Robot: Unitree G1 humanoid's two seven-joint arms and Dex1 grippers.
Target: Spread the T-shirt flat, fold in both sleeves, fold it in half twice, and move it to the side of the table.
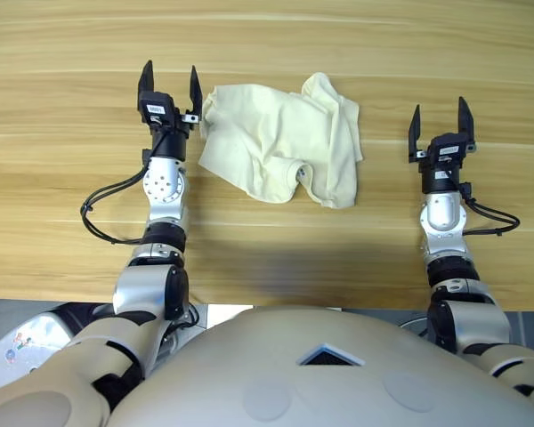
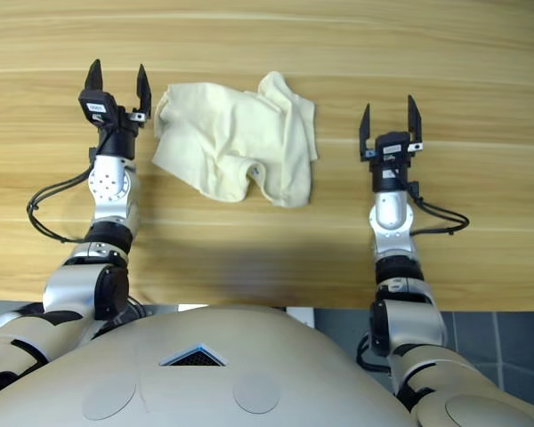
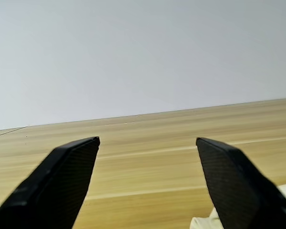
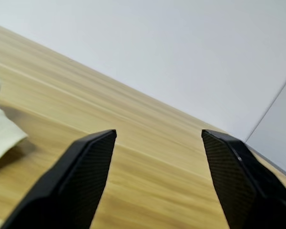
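A cream T-shirt [image 1: 280, 140] lies crumpled in a heap on the wooden table [image 1: 267, 36], between my two arms. My left gripper [image 1: 170, 82] stands open just left of the shirt's left edge, its right finger close beside the cloth, nothing between the fingers. A corner of the shirt [image 3: 207, 222] peeks in beside the left gripper's finger [image 3: 233, 186]. My right gripper [image 1: 440, 116] is open too, a short way right of the shirt and apart from it. The shirt's edge [image 4: 2, 136] lies off to one side of the right gripper's finger [image 4: 78, 176].
Bare wood stretches across the far side of the table and to both sides of the shirt. The table's near edge [image 1: 338, 308] runs just in front of my body. A pale wall [image 3: 143, 52] rises behind the table's far edge.
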